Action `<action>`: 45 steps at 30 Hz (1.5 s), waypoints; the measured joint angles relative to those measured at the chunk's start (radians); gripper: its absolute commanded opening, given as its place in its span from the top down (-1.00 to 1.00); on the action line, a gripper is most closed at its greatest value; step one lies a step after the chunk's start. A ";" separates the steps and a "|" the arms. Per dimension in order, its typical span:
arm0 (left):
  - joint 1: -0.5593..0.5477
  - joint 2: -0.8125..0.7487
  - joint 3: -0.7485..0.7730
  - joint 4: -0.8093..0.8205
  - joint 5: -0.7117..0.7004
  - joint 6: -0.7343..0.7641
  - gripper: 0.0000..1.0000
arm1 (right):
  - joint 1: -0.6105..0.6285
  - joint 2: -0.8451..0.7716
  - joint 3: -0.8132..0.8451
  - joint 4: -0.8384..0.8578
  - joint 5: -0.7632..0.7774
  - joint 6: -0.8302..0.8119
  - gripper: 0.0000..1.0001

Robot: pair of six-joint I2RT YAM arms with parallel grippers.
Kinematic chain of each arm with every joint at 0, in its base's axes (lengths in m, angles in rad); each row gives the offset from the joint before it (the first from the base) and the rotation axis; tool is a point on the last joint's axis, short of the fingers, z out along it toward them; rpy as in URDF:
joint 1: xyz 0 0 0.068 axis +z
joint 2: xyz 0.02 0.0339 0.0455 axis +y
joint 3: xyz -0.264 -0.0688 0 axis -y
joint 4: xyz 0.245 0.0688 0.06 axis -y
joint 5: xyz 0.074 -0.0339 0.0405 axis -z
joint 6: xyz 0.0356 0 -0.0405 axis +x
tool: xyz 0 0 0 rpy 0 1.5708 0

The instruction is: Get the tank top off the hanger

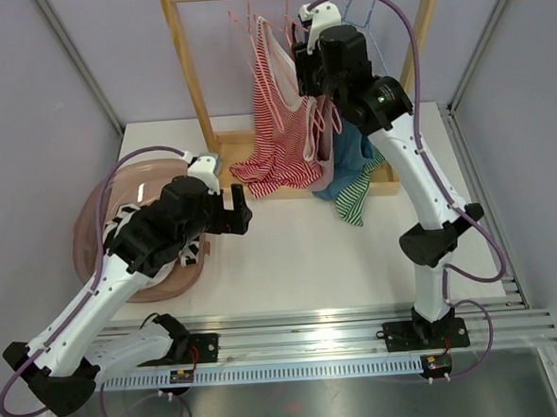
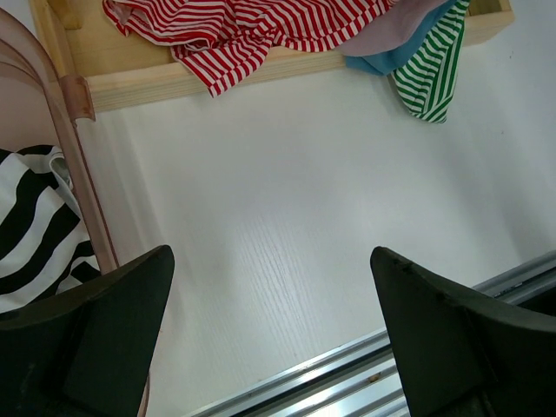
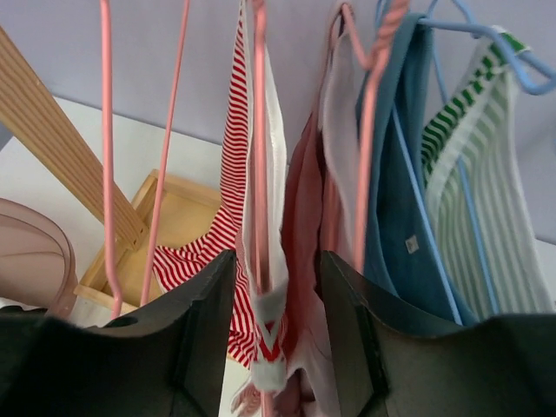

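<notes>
Left gripper [image 2: 269,261]: jaws held wide apart, nothing between them; kept well above the table [image 1: 300,254] toward 9 o'clock, judged to be parked out of the other arm's way.
Basket [image 1: 94,206]: one, pink and translucent, set at 9 o'clock. One black-and-white striped garment [image 2: 35,234] is laid in it, so it is judged the drop place.
Right gripper [image 3: 278,261]: raised toward 12 o'clock. Jaws are set partway together on either side of the tank top's upper part; a firm clamp cannot be told.
Tank top [image 1: 278,123]: red-and-white striped, hung on a pink hanger [image 3: 258,130] at the left end of the clothes, hem bunched on the rack's base.
Grip height: taken high, judged so the strap can be slipped off the hanger.
Rack [image 1: 185,72]: one, wooden, at 12 o'clock.
Garments hung: four counted; besides the tank top, a pink garment [image 3: 300,200], a blue garment [image 1: 351,152], a green-striped garment [image 1: 354,199].
Hangers: pink and blue wires are seen; the full count cannot be told.
</notes>
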 measured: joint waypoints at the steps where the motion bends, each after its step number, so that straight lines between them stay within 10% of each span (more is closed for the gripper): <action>1: -0.007 0.000 -0.003 0.001 -0.006 0.000 -0.98 | -0.005 0.029 0.021 -0.002 -0.011 -0.005 0.02; 21: -0.054 0.035 -0.038 -0.003 -0.040 0.001 -0.98 | -0.021 0.155 0.118 0.078 -0.080 -0.062 0.32; 27: -0.063 0.042 -0.038 -0.005 -0.043 0.001 -0.98 | -0.026 0.163 0.125 0.084 -0.095 -0.071 1.00; 45: -0.089 0.024 -0.035 -0.019 -0.065 0.003 -0.98 | -0.029 0.101 0.116 0.111 -0.122 0.013 1.00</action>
